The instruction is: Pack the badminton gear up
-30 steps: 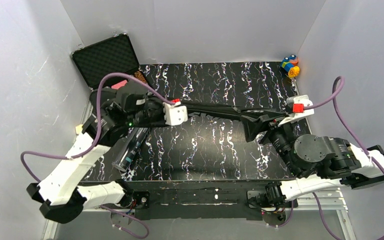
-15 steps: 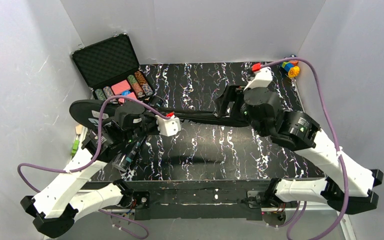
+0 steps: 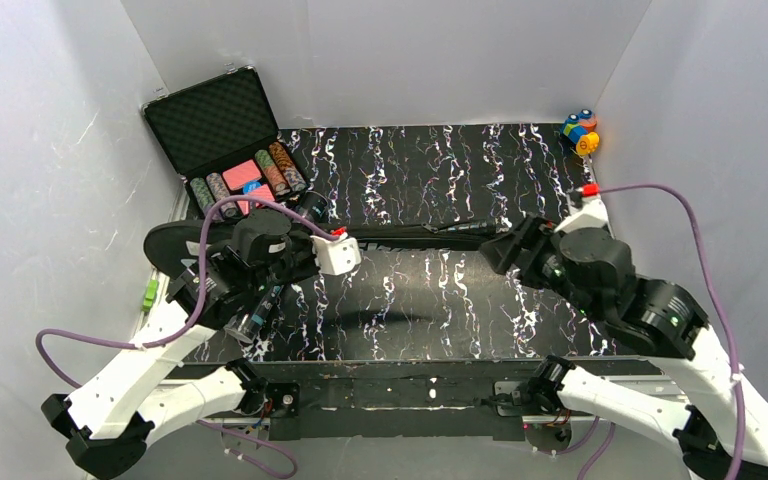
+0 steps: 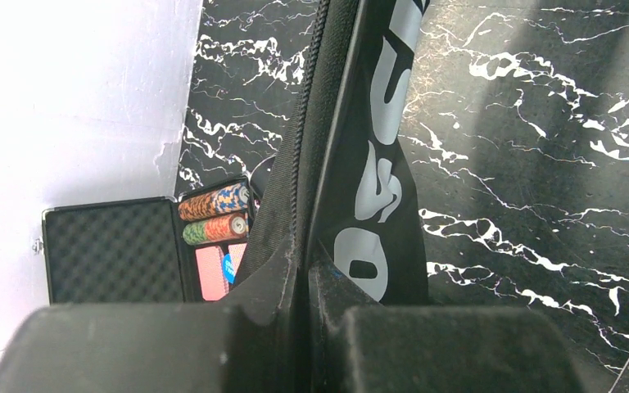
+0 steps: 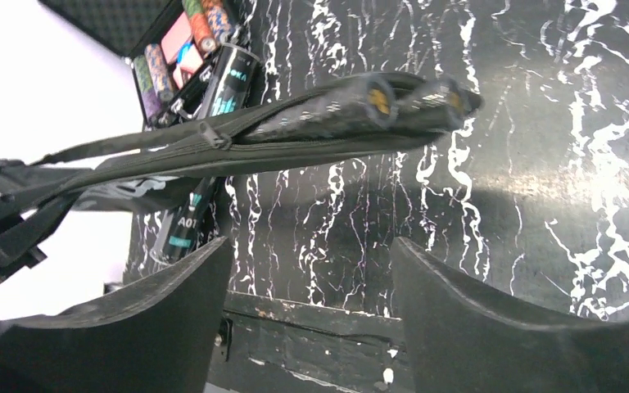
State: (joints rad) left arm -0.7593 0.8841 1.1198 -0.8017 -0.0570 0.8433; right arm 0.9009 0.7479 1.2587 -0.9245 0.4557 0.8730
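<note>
Two racket handle butts poke side by side from the narrow end of the black CROSSWAY bag. The bag is up off the marbled table, turned on edge and stretched from the left side toward centre — its shadow falls on the table beneath.

Left gripper: fingers pressed together on the bag's zippered edge, with the printed lettering running away from them.

Right gripper: fingers spread wide with nothing between them — near the handle end, not touching it.

Dark tube lies on the table under the bag, crossing it at an angle. One end sits just beside the open poker chip case.

Toy blocks are in the far right corner, well apart.
</note>
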